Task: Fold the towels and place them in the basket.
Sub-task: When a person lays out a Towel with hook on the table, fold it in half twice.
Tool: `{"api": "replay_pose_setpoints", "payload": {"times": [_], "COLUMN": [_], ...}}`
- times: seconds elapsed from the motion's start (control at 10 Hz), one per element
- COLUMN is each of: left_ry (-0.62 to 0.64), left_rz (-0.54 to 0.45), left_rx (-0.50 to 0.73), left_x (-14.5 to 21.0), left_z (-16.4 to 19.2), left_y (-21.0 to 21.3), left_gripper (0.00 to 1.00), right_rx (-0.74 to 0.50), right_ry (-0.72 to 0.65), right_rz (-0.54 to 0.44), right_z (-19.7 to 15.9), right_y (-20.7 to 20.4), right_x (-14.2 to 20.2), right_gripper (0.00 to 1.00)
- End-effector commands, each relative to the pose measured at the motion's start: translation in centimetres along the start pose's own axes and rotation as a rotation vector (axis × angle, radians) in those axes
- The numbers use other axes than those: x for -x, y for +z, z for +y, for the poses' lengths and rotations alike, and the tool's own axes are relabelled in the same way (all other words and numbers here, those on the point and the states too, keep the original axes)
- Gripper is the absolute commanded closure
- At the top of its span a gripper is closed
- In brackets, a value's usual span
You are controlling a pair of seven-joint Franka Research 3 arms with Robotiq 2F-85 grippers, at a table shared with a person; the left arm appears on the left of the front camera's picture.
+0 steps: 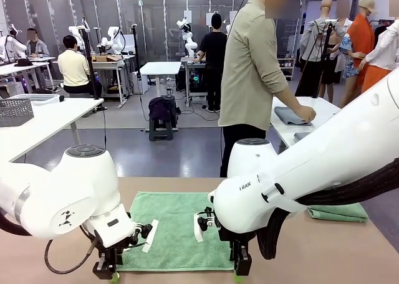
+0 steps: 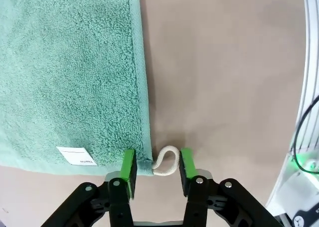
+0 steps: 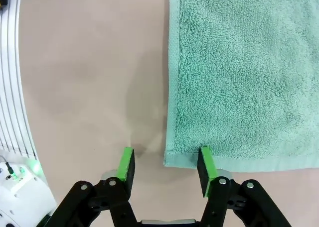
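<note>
Brown worktop (image 1: 374, 253), busy lab behind w/ other tables & people. Mint towel (image 1: 177, 225) lies spread flat at the near edge, mid worktop. A 2nd towel (image 1: 336, 213), already folded, sits off to the right.

Left tool (image 2: 157, 160) is down at one near corner, jaws part open, astride the corner hem & cord loop (image 2: 167, 160), nothing clamped. Right tool (image 3: 165, 157) is same at the other near corner: jaws wide, one pad over the hem, other over bare worktop, no hold yet.

Terry cloth looks light, soft, floppy, not slippery. It'll sag & drag, so prob best pinched on the stitched hem at both near corners & lifted evenly. Loop could snag a pad.

White tag (image 2: 76, 156) by the left corner has a red line & tiny print, too small to read. Right arm (image 1: 293, 172) shell shows letters "RAN".
</note>
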State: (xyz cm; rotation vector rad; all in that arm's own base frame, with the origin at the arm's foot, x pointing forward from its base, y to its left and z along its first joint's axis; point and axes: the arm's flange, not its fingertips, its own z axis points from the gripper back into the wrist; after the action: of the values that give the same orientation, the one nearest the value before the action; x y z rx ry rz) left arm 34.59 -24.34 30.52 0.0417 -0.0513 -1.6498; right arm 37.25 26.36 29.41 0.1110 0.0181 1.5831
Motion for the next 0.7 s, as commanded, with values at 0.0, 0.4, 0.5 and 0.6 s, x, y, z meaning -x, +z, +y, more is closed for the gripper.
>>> {"api": "replay_pose_setpoints", "payload": {"times": [0.0, 0.4, 0.5, 0.6], "left_ry": [-0.023, -0.04, -0.038, -0.037], "left_rz": [0.02, 0.07, 0.072, 0.07], "left_rx": [-0.023, -0.068, -0.067, -0.068], "left_x": [0.58, 0.51, 0.52, 0.55], "left_z": [-0.25, -0.19, -0.12, -0.1], "left_y": [-0.15, -0.29, -0.3, -0.34], "left_gripper": [0.53, 0.82, 0.82, 0.82], "right_rx": [0.03, 0.066, 0.072, 0.076], "right_ry": [0.008, 0.031, 0.032, 0.028], "right_rz": [0.024, 0.039, 0.037, 0.041], "right_z": [-0.37, -0.52, -0.59, -0.68], "right_y": [-0.43, -0.65, -0.73, -0.85], "right_x": [-0.12, -0.04, -0.02, -0.05], "right_gripper": [0.36, 0.55, 0.55, 0.55]}}
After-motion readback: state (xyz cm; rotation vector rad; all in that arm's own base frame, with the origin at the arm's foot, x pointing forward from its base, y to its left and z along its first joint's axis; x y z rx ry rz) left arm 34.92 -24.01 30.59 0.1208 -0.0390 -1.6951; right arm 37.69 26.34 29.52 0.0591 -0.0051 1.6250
